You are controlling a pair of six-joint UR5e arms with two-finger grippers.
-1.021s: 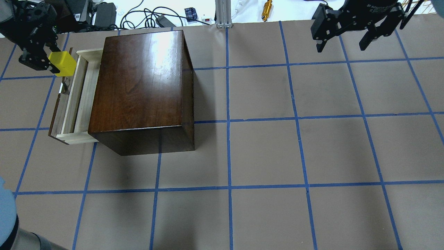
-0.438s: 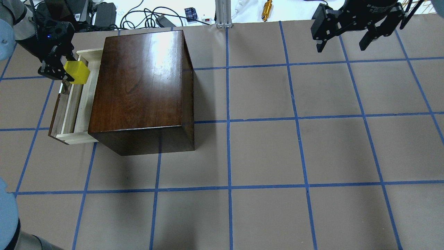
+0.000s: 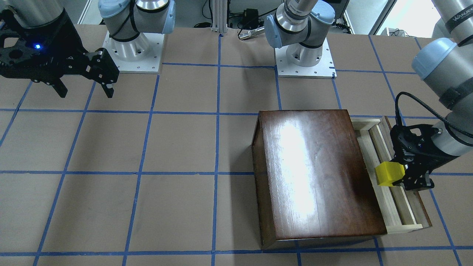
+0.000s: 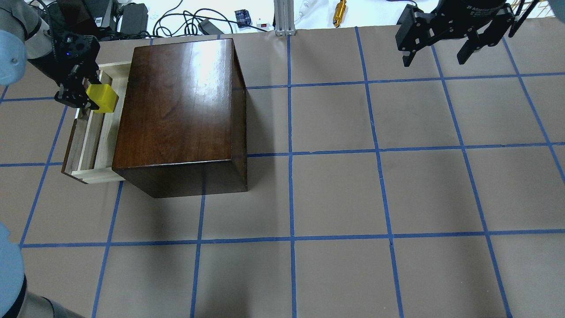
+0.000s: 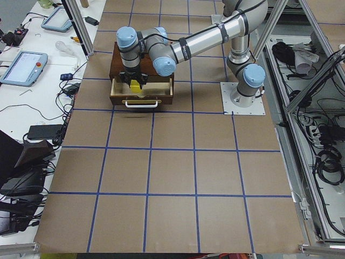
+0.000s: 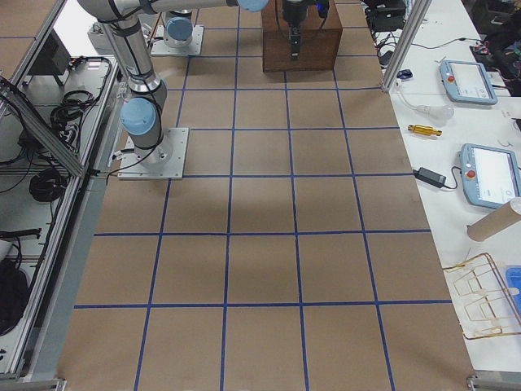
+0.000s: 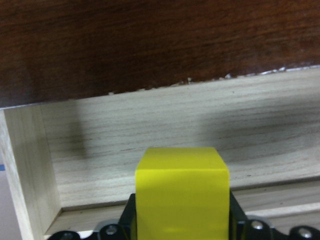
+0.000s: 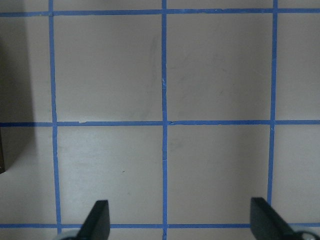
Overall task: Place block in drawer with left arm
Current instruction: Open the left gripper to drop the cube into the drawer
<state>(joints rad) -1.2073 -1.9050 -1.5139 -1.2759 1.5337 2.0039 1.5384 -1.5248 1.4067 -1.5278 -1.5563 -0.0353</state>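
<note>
1. The block (image 4: 102,98) is held clenched in the left claw (image 4: 84,98), above the pulled-out drawer (image 4: 95,132) and near that drawer's far end in the overhead view.
2. Being a cube, the block shows no long axis; in the left wrist view one flat face (image 7: 182,197) is turned squarely toward the camera, with its top edge level.
3. The drawer's long axis is seen running along the side of the wooden box (image 4: 181,106); its dark front (image 3: 421,207) faces away from the box toward the left arm (image 3: 443,74).
4. In the left wrist view the pale drawer floor (image 7: 165,135) is seen behind the block, and the dark box edge lies across the top.
5. The left claw's fingers are mostly hidden by the block in the wrist view; only dark parts at the block's lower corners are visible.
6. Whether the block touches the drawer cannot be told.
7. In the exterior left view the block (image 5: 133,86) is small and partly covered by the claw.
8. The right claw (image 4: 439,48) is held released, well apart from the box, over the gridded surface (image 4: 335,198); its two fingertips (image 8: 98,220) are spread wide in its wrist view.
9. The left arm is cut off by the frame edge in the overhead and front-facing views.
</note>
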